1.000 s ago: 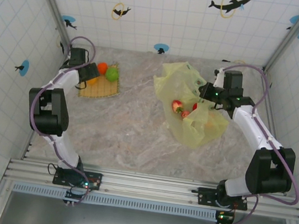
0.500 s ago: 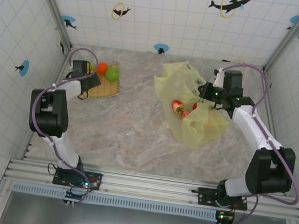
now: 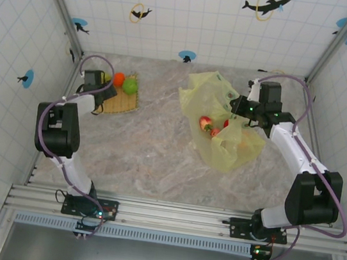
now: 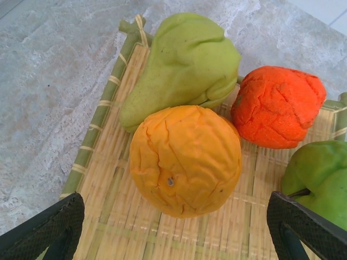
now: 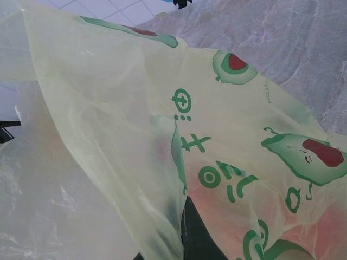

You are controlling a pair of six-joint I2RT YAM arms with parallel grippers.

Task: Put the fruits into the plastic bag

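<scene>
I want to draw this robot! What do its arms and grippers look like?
The left arm and right arm are white with chunky black joints, and a purple cable loops along each. The left gripper has black fingers with bumpy pads.

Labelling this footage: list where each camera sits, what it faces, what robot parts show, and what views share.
Top external: above and behind the arms, looking down on the table; both arms, left gripper at the mat, right gripper at the plastic bag.
Left wrist: looks down at four fruits on the mat; open fingertips at the lower corners.
Right wrist: close against the plastic bag, table beyond; dark finger at the bottom.
Shared: top and left wrist, mat and fruits; top and right wrist, plastic bag.
</scene>
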